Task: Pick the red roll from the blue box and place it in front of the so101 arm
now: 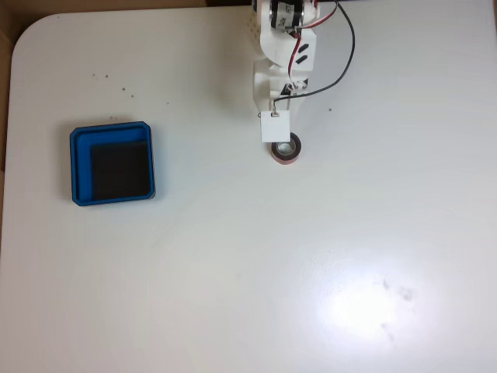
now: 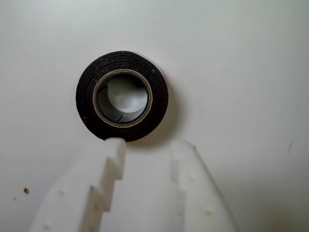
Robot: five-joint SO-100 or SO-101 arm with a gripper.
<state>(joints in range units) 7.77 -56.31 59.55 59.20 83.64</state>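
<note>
The red roll (image 1: 286,150) lay flat on the white table (image 1: 233,272), outside the blue box (image 1: 112,165), just under the tip of the so101 arm (image 1: 281,58). In the wrist view the roll (image 2: 122,95) looked dark, with a beige inner ring, and sat at 12 o'clock from the gripper (image 2: 147,147). The two white fingers (image 2: 113,154) stood apart with bare table between them, holding nothing. In the fixed view the box was well apart from the roll, at 9 o'clock, showing its black floor.
</note>
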